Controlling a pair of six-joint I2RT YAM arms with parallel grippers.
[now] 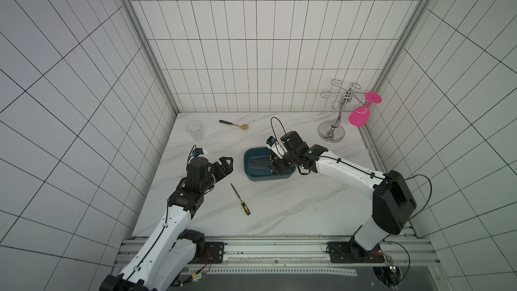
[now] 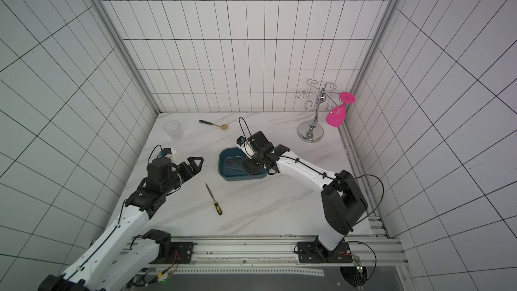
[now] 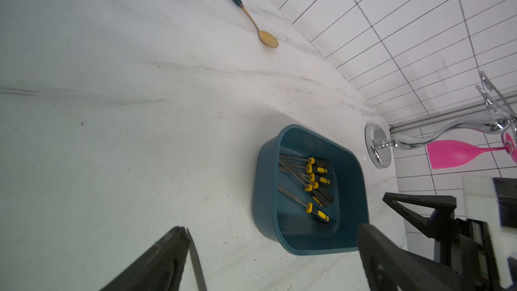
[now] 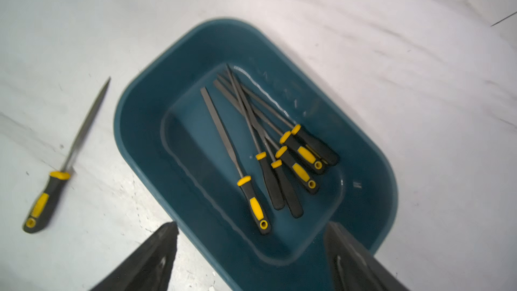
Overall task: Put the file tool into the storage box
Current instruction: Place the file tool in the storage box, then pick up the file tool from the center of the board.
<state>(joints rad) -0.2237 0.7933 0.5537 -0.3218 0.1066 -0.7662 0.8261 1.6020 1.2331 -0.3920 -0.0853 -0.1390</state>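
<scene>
The storage box (image 1: 246, 163) (image 2: 223, 165) (image 3: 264, 180) (image 4: 134, 135) is a teal-blue tub at mid table. Several yellow-and-black file tools (image 4: 260, 146) (image 3: 309, 184) lie inside it. One more file tool (image 1: 240, 199) (image 2: 214, 199) (image 4: 67, 160) lies flat on the marble, in front of the box and to its left. My right gripper (image 1: 275, 167) (image 2: 249, 167) (image 4: 251, 226) hangs open over the box's near end, with nothing between its fingers. My left gripper (image 1: 228, 167) (image 2: 197, 165) (image 3: 272, 228) is open and empty, left of the box and above the table.
A clear plastic cup (image 1: 195, 129) stands at the back left, with a gold spoon (image 1: 234, 124) lying beside it. A chrome glass rack (image 1: 333, 130) stands at the back right, with a pink wine glass (image 1: 360, 117) hanging from it. Tiled walls close in three sides.
</scene>
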